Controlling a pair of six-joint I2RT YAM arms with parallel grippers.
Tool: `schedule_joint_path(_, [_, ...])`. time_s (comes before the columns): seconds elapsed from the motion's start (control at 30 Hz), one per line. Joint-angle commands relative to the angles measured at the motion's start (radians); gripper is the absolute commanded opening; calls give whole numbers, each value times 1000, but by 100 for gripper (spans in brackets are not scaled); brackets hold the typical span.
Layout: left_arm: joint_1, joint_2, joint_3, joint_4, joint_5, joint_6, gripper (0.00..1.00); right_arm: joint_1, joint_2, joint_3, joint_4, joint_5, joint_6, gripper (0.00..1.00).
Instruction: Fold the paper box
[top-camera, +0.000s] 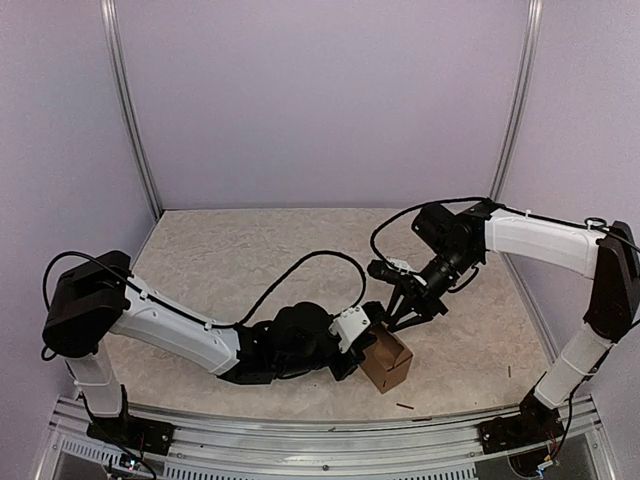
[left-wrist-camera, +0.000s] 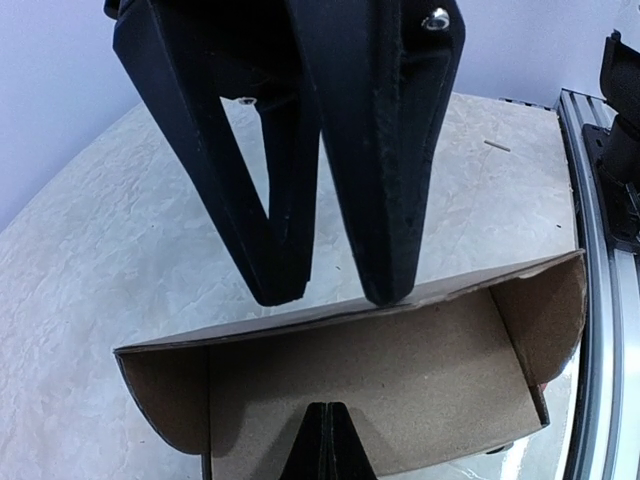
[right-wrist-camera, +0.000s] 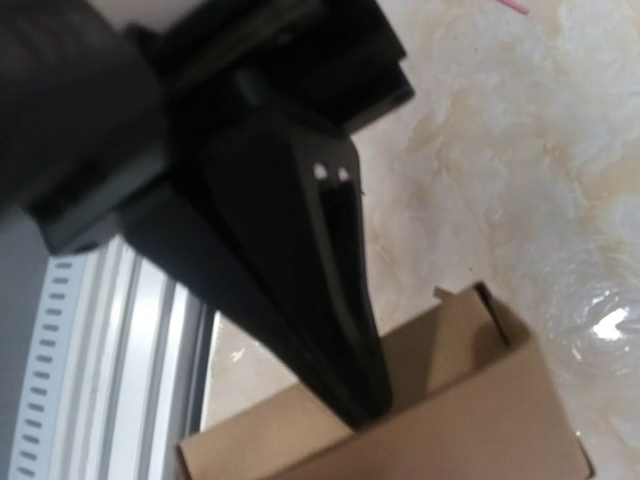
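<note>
At the front edge of the counter (top-camera: 250, 250), my left fingers (left-wrist-camera: 385, 200), pressed together, seem to brace the paper box (top-camera: 386, 360) while my right fingers (right-wrist-camera: 330, 300) reach its wall, clamped or not I cannot tell.

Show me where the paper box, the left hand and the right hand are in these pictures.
paper box (top-camera: 387, 365), top view, on its brown side wall.
left hand (left-wrist-camera: 325, 422), left wrist view, at its shut fingertips.
right hand (left-wrist-camera: 335, 297), left wrist view, midway between its two fingertips.

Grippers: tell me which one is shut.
The left gripper: its fingers meet at the open paper box, while the right gripper has its fingers apart at the wall edge.
</note>
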Motion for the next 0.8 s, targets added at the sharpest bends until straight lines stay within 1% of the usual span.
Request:
schedule_joint_path(0.0, [7,33,25,-34,20,4,0,-3,-32,25,-8,-35,13,27])
schedule_joint_path(0.23, [15,44,35,-50,30,-7,0,-4,-34,24,-23,-58,5,29])
schedule_joint_path(0.37, [18,57,45,-63,38,-8,0,-3,-34,19,-17,-45,3,29])
schedule_joint_path(0.77, [26,72,61,-78,48,-14,0,-3,-31,-58,37,-8,10,29])
